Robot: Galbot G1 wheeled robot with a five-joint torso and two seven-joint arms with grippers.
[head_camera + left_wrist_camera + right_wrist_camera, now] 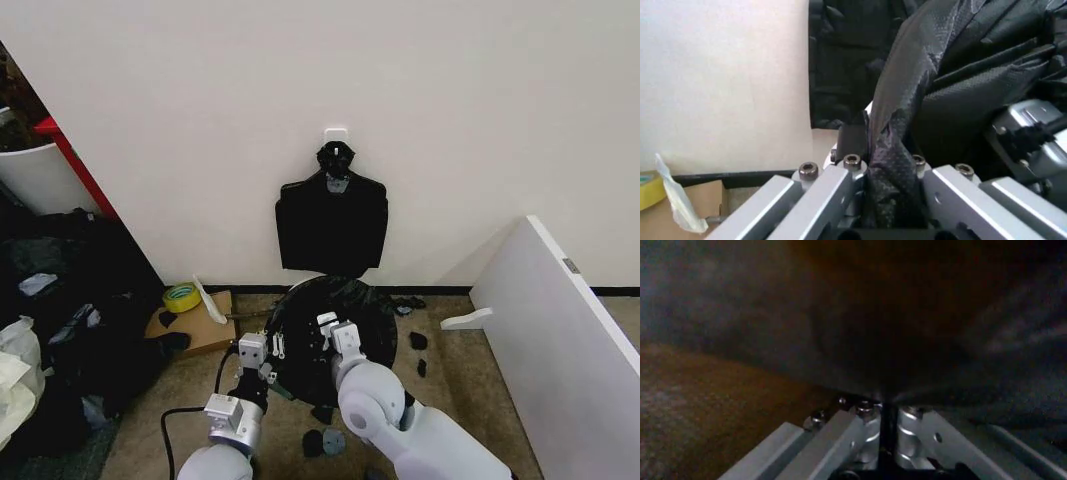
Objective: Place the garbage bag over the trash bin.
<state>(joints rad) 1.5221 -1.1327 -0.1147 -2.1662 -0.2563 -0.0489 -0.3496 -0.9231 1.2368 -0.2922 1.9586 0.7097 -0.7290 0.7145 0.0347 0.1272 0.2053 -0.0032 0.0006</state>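
- You face a plain white wall point(450, 110) with a dark baseboard.
- Brownish floor point(460, 385) lies below.
- A white panel point(555, 310) leans at your right.

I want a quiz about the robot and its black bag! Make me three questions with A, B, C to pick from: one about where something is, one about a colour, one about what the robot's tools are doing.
1. Where does the flat bundle of black bags hang?
A. On the wall above the bin
B. On the white board
C. On the cardboard

2. What colour is the tape roll by the wall?
A. Red
B. Yellow
C. Blue

3. What is the left tool doing?
A. Open above the floor
B. Pinching the garbage bag
C. Holding the tape roll

Answers:
1 A: the bundle hangs from a white hook on the wall, over the bag-covered trash bin.
2 B: the roll on the cardboard is yellow.
3 B: black film runs between its fingers; the right tool is shut on the bag too.
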